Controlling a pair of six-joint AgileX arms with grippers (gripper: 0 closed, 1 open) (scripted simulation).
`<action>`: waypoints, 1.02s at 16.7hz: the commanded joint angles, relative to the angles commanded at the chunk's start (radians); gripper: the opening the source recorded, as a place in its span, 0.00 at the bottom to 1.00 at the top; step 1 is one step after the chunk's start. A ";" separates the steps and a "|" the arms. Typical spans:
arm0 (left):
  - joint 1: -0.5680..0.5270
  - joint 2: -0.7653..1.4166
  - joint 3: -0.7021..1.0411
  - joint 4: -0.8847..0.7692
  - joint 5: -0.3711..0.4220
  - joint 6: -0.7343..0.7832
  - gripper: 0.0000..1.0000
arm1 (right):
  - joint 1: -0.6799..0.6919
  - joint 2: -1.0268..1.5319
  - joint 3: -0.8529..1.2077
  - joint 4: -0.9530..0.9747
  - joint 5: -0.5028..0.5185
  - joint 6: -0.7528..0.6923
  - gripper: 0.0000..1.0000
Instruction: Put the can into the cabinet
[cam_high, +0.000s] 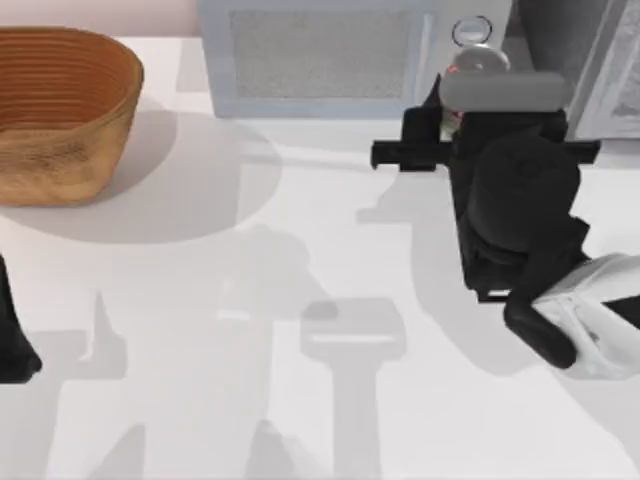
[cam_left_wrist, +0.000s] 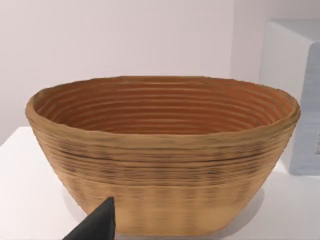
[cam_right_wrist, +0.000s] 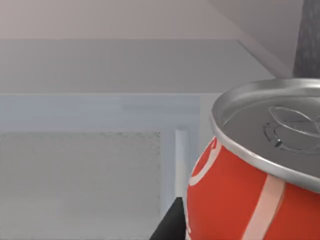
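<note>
- The drink can (cam_right_wrist: 250, 190) sits right at the right gripper (cam_high: 470, 95), at the back of the table on the right, in front of the light grey microwave's right end.
- From above, only its silver top (cam_high: 478, 62) peeks past the wrist.
- The can appears to be between the fingers; whether the jaws have closed on it I cannot tell.
- Handling, as a judgement: thin metal, rigid enough but dentable; smooth, curved wall, likely slippery. Grip mid-body across the red label, with moderate squeeze, kept upright.
- The left gripper (cam_left_wrist: 97, 225) is parked at the table's left edge, facing the woven basket (cam_left_wrist: 165, 150).
</note>
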 joint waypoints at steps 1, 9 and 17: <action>0.000 0.000 0.000 0.000 0.000 0.000 1.00 | -0.029 -0.039 -0.022 -0.034 -0.023 0.003 0.00; 0.000 0.000 0.000 0.000 0.000 0.000 1.00 | -0.355 -0.610 -0.343 -0.541 -0.289 0.009 0.00; 0.000 0.000 0.000 0.000 0.000 0.000 1.00 | -0.550 -1.084 -0.571 -0.836 -0.486 -0.036 0.00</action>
